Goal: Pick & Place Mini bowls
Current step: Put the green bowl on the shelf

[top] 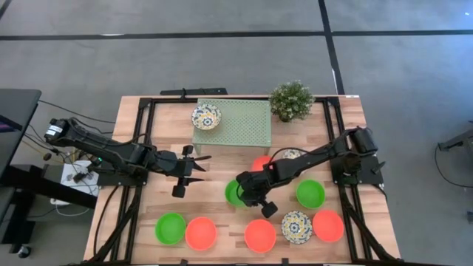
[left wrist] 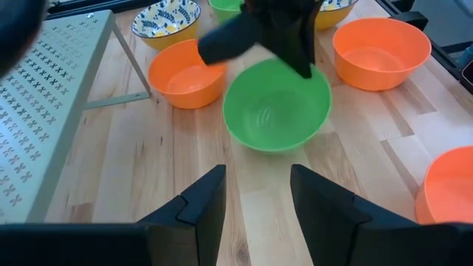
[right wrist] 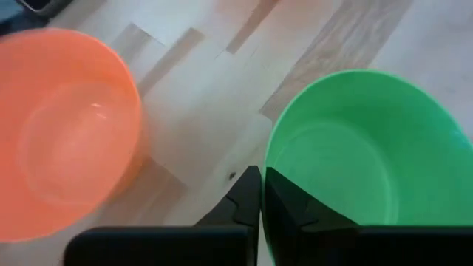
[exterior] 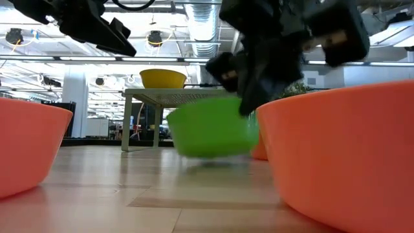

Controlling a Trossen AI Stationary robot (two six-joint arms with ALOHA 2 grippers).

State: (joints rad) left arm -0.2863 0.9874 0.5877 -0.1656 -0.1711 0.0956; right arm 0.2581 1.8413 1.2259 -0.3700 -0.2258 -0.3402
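Where right tool (top: 244, 193) pinches its rim, green bowl (top: 233, 192) mouth-up.

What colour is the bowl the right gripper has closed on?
Bright green bowl, clearest in the left wrist view.

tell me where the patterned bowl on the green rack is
In the high view the patterned bowl sits on the left end of the green perforated rack at the table's far edge, with the potted plant off the rack's right end.
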